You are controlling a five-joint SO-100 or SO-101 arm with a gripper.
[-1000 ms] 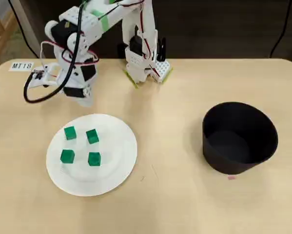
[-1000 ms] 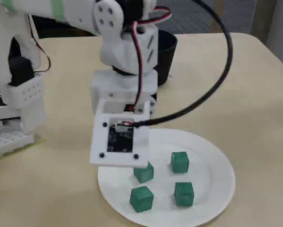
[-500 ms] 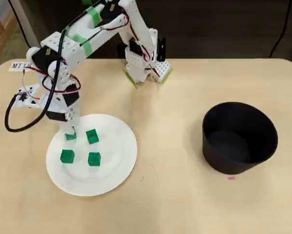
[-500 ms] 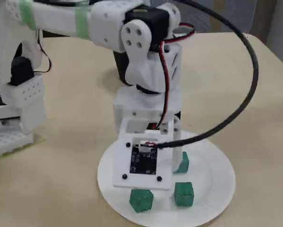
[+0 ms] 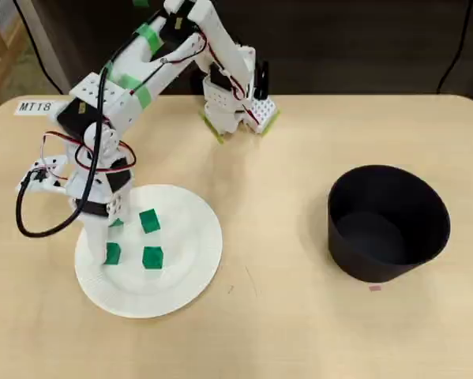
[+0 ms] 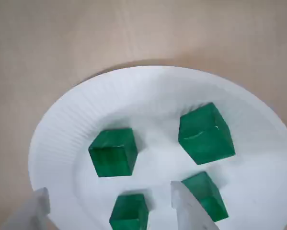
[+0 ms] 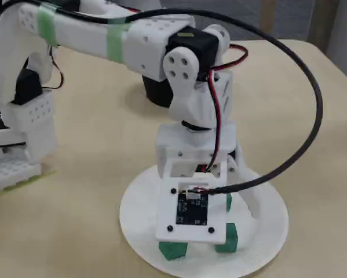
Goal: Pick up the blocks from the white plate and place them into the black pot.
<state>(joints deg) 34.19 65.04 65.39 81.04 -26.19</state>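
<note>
The arm blocks a lot in the overhead view: only two blocks (image 5: 150, 221) show whole on the white plate (image 5: 190, 260), the others peek out beside the gripper (image 5: 102, 241) around 9 o'clock. The wrist view shows all four green cubes on the plate, with the fingers (image 6: 189, 211) spread apart at the bottom edge, one block between them, probably not touched yet. The black pot (image 5: 388, 222) sits well apart, mostly hidden behind the arm in the fixed view.

The plate (image 6: 66, 120) looks like matt white paper with a ribbed rim. The blocks (image 6: 112, 152) are smooth, slightly glossy green. The pot (image 5: 388, 223) is matt black. The table (image 5: 283, 332) is smooth pale wood.
</note>
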